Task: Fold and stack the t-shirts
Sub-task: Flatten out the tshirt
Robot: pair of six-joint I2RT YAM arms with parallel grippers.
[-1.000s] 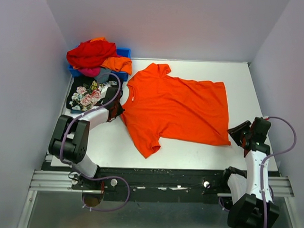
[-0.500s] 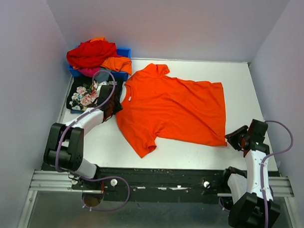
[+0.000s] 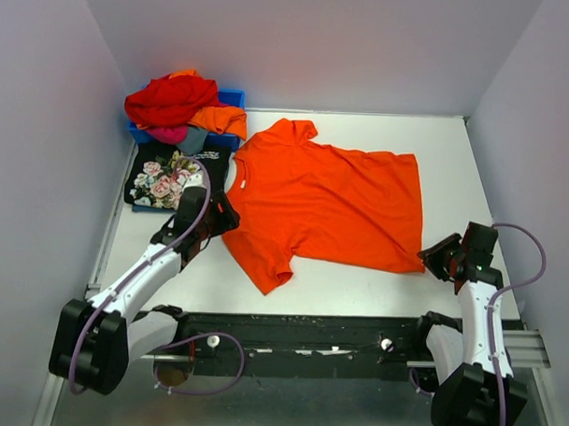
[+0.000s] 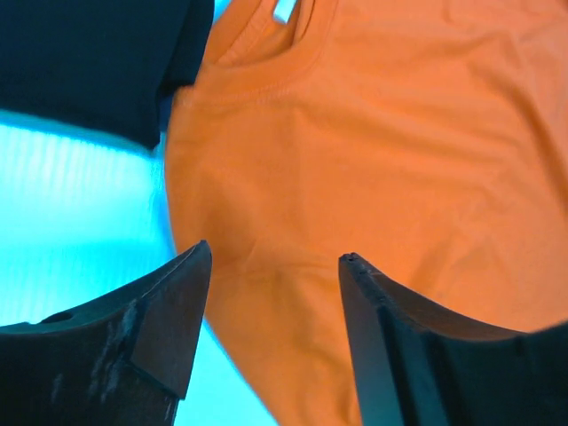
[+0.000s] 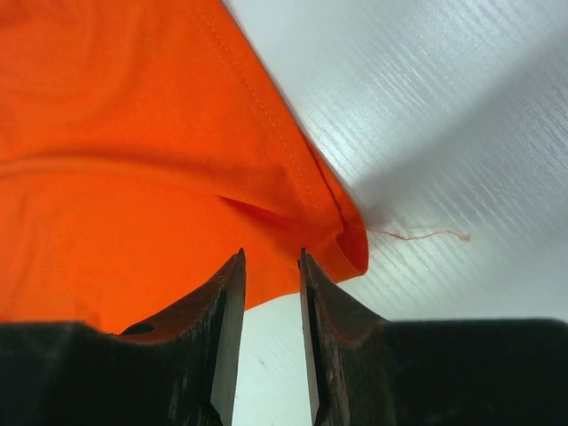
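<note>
1. A white ribbed surface (image 3: 357, 290) carries everything, with two robot arms at its near edge.
2. A plain bright orange cloth t-shirt (image 3: 332, 201) lies spread across the middle, collar to the left and hem to the right.
3. At the far left, a heap of red, orange, pink and grey t-shirts (image 3: 176, 102) overflows a blue plastic bin (image 3: 234, 97). A folded black t-shirt with pink rose print (image 3: 164, 176) lies just in front of it.
4. The left hand (image 4: 275, 257) hovers over the orange shoulder beside the collar, fingers spread wide, holding nothing.
5. The right hand (image 5: 271, 257) sits at the near hem corner, fingers barely parted. Surface shows through the gap and nothing is held.
6. Risks: the black shirt lies just beside the collar, so the left hand might catch it too. The right hand might slip off the curled corner or pinch only one layer, skewing the fold.
</note>
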